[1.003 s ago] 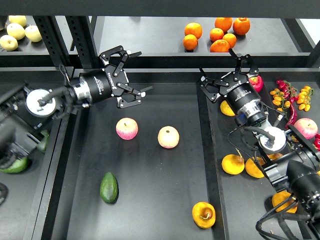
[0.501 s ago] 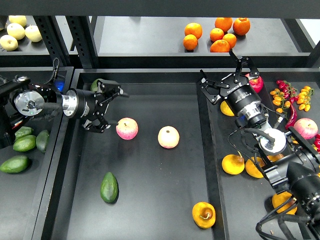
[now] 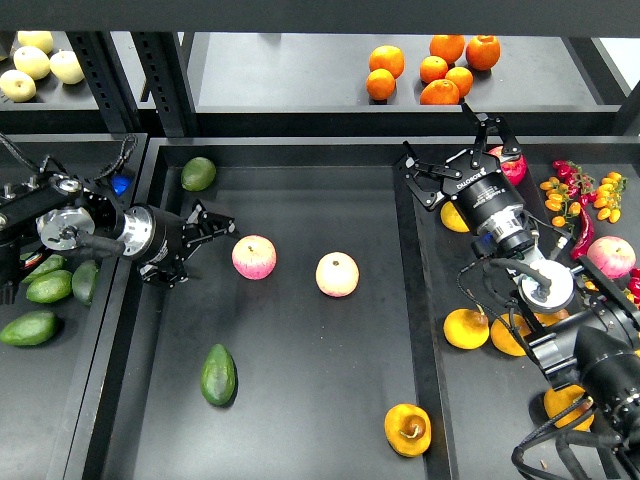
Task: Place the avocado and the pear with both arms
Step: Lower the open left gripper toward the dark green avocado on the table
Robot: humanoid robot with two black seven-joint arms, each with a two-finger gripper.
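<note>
1. Avocado (image 3: 218, 375) lies free, low left in the centre tray (image 3: 300, 440); pear (image 3: 408, 429) free at its lower right. Both look placed; judged near done.
2. Left pincer (image 3: 196, 240) low, just left of a pink apple (image 3: 254, 257), fingers spread, empty.
3. Right pincer (image 3: 462, 150) raised over the right tray, spread, empty.

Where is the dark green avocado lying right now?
In the head view, the avocado lies low on the left of the middle tray, below the pink apple.
</note>
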